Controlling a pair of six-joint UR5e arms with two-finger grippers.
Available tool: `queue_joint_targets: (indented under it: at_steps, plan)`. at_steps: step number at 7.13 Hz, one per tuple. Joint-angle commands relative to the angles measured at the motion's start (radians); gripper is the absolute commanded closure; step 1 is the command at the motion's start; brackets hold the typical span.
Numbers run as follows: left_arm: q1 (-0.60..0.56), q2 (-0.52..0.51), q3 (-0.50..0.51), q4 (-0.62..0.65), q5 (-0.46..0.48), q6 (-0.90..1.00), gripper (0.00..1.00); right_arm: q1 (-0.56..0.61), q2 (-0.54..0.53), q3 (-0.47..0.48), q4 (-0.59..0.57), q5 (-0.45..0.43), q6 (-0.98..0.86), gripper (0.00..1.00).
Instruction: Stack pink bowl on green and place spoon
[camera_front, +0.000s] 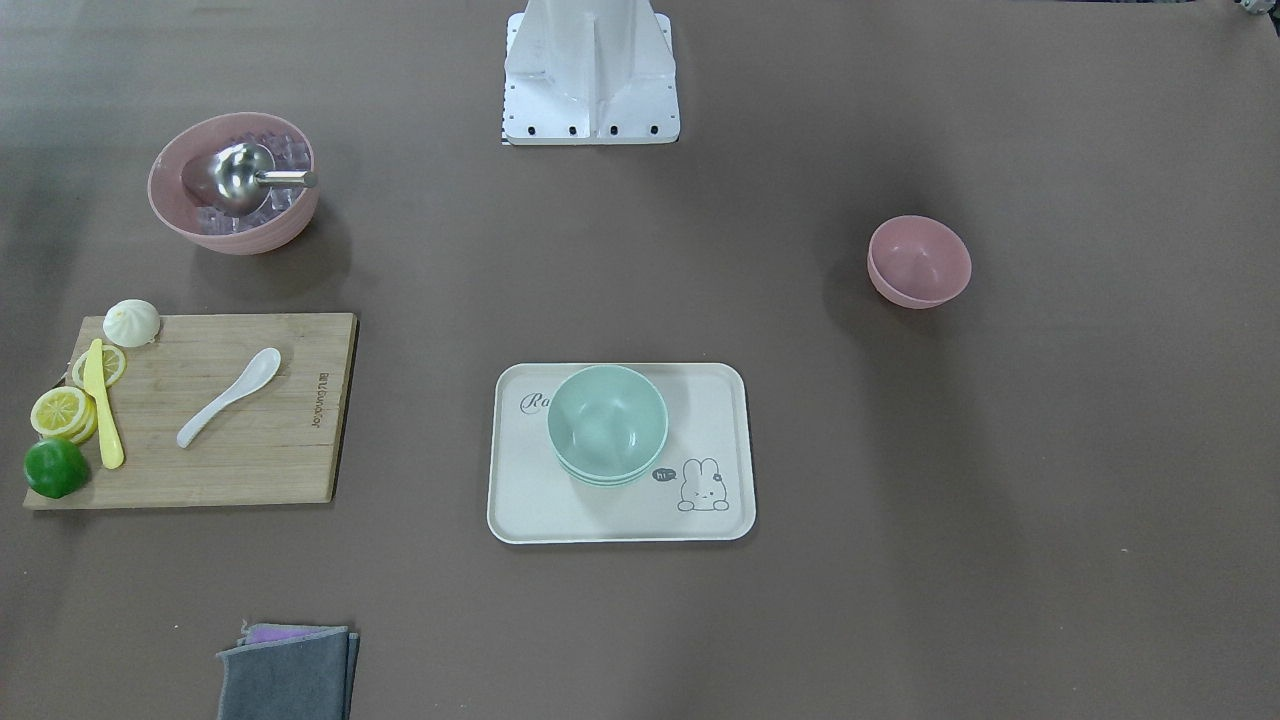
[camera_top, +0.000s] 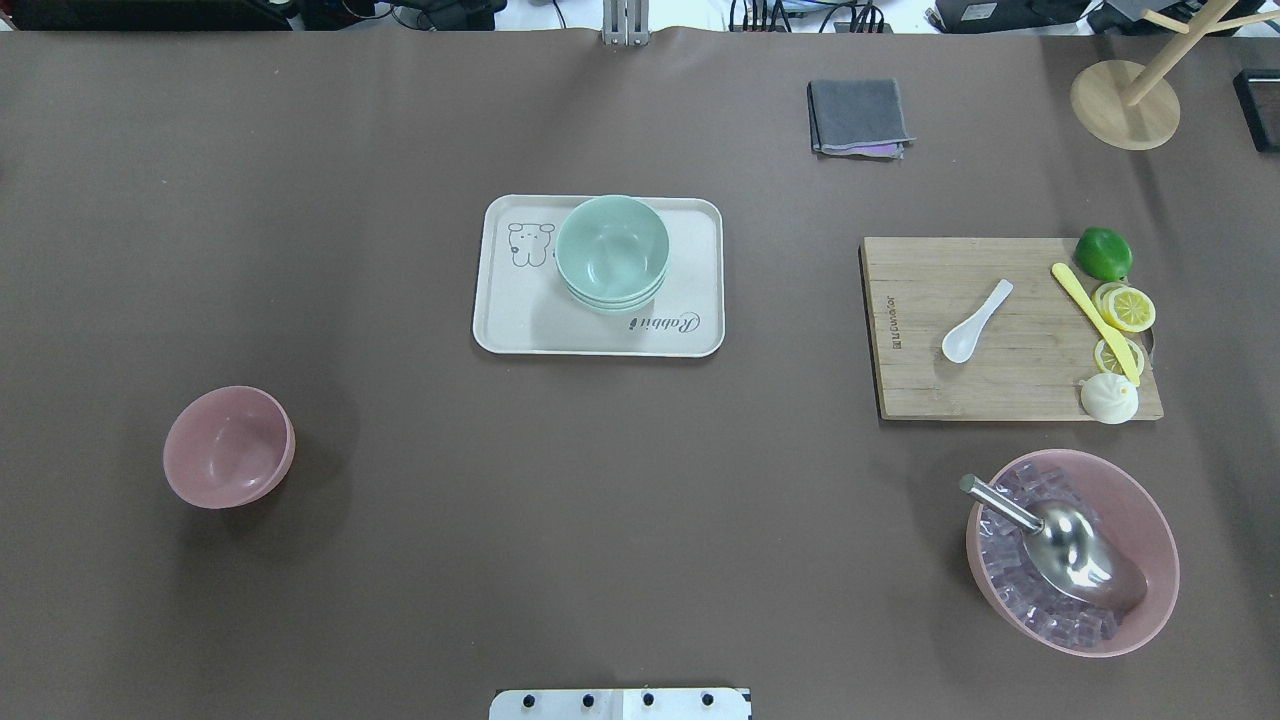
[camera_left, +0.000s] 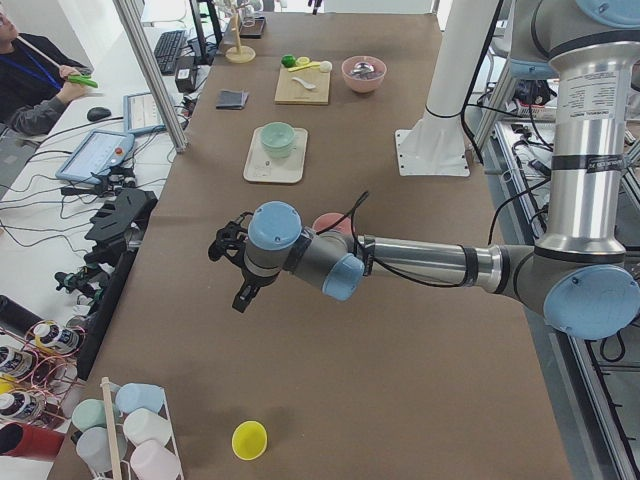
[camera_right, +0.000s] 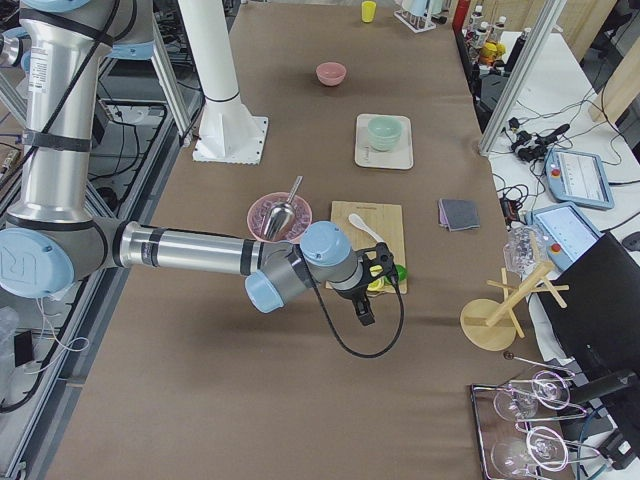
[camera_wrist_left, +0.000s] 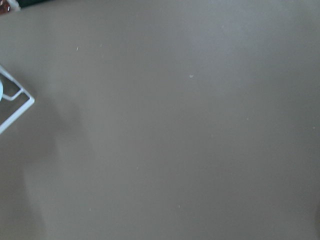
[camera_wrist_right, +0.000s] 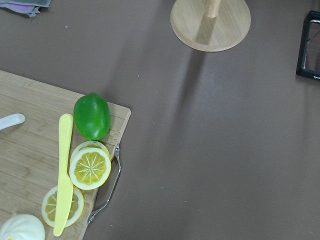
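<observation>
A small pink bowl (camera_top: 229, 446) stands upright and alone on the brown table (camera_top: 640, 500), on my left side; it also shows in the front view (camera_front: 918, 261). Stacked green bowls (camera_top: 611, 251) sit on a cream tray (camera_top: 500, 320) at the table's middle. A white spoon (camera_top: 976, 321) lies on the wooden cutting board (camera_top: 920, 390) on my right. My left gripper (camera_left: 232, 268) hovers above bare table beyond the pink bowl. My right gripper (camera_right: 372, 285) hovers above the board's lime end. Both show only in the side views, and both are open.
A large pink bowl (camera_top: 1072, 552) with ice cubes and a metal scoop stands near the board. A lime (camera_top: 1103, 253), lemon slices, a yellow knife (camera_top: 1095, 322) and a bun lie on the board. A grey cloth (camera_top: 858, 117) and a wooden stand (camera_top: 1125, 104) lie beyond it.
</observation>
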Motion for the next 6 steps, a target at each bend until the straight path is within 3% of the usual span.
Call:
queue_joint_targets:
  at_steps: [1,3,4,6]
  plan:
    - [0.001,0.001,0.011,-0.1,-0.002,-0.006,0.02,-0.001,0.005,0.002,0.001,0.018,0.008,0.0]
    - [0.088,-0.033,-0.001,-0.098,0.001,-0.023,0.02,-0.036,0.036,0.02,-0.005,0.017,0.151,0.0]
    - [0.13,-0.028,-0.024,-0.104,0.001,-0.164,0.01,-0.1,0.037,0.048,-0.005,-0.003,0.307,0.0]
    - [0.281,-0.007,-0.116,-0.104,0.016,-0.41,0.01,-0.259,0.027,0.117,-0.009,-0.191,0.539,0.0]
